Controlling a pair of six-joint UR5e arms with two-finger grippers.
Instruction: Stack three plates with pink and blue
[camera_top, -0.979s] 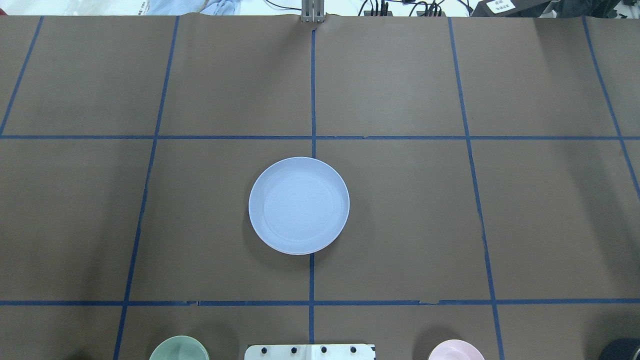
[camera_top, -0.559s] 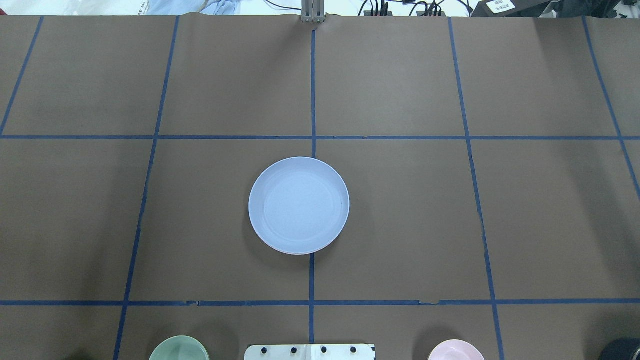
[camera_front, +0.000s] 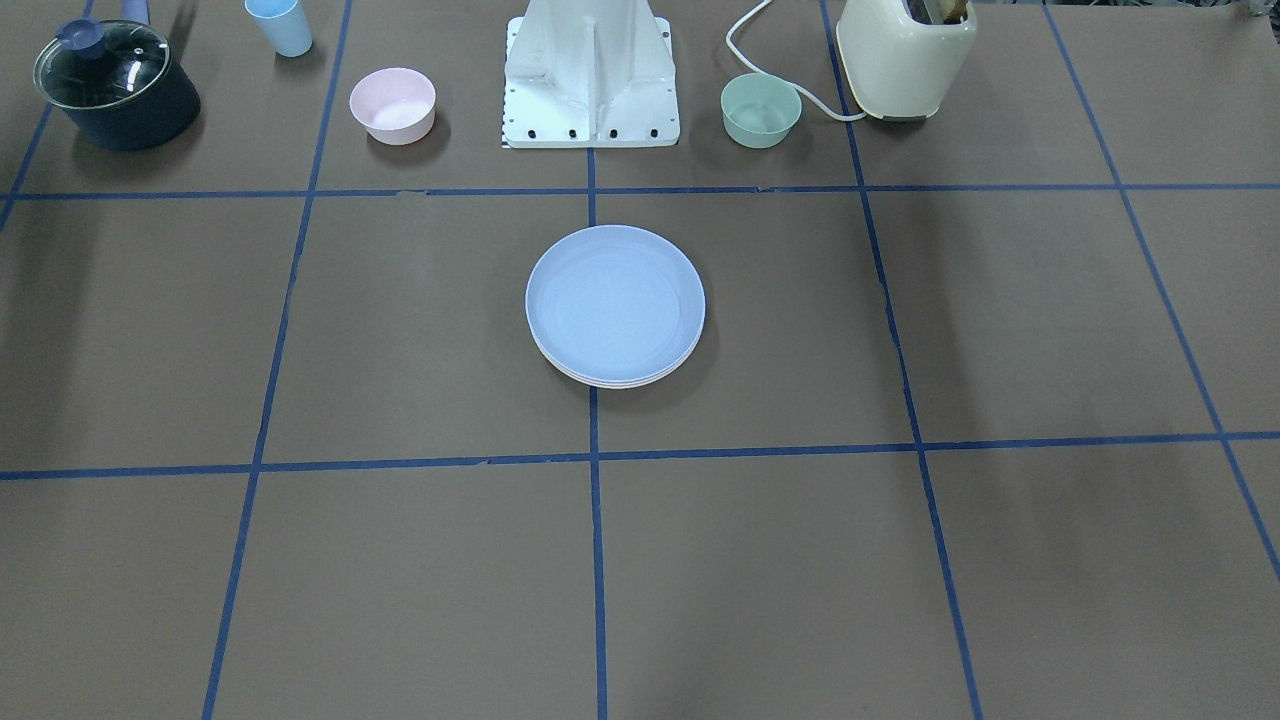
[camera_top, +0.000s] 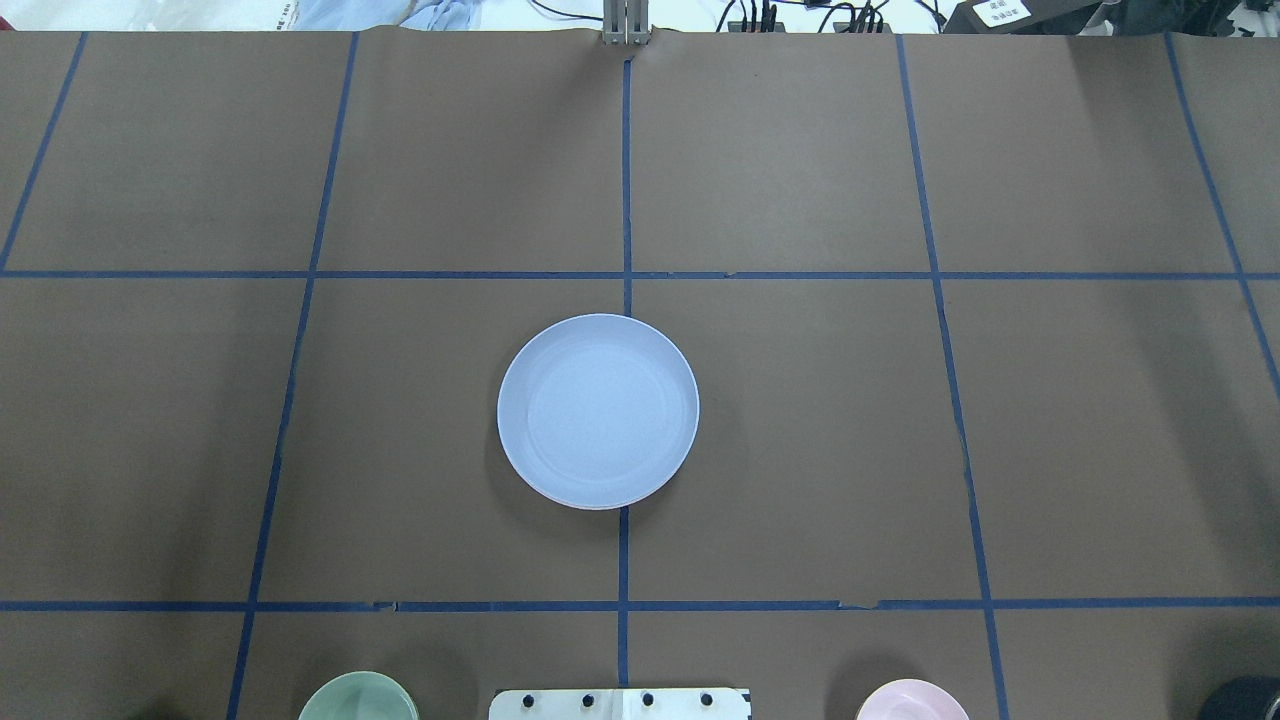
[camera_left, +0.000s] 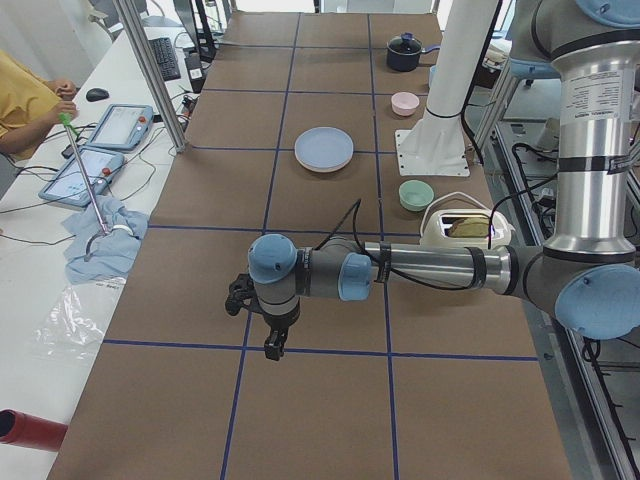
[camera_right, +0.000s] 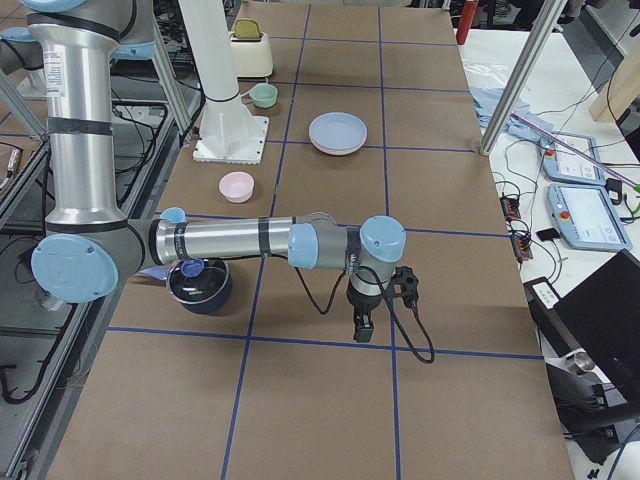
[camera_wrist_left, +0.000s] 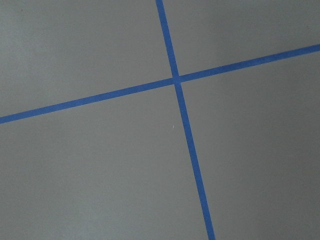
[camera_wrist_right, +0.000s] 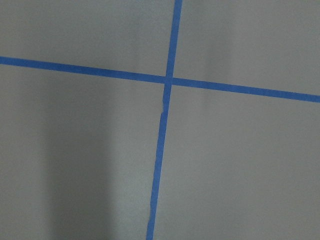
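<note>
The light blue plate (camera_front: 615, 300) lies on top of a stack at the table's middle, also in the overhead view (camera_top: 598, 410). Thin pale rims (camera_front: 612, 381) of plates beneath show at its near edge; their colours are too faint to tell. The left gripper (camera_left: 272, 345) shows only in the exterior left view, hanging over bare table far from the stack. The right gripper (camera_right: 361, 328) shows only in the exterior right view, likewise far from the stack. I cannot tell whether either is open or shut. Both wrist views show only brown table and blue tape.
By the robot base (camera_front: 590, 70) stand a small pink bowl (camera_front: 392, 104), a small green bowl (camera_front: 761, 109), a cream toaster (camera_front: 905, 55), a dark lidded pot (camera_front: 115, 85) and a blue cup (camera_front: 280, 25). Blue tape lines grid the table.
</note>
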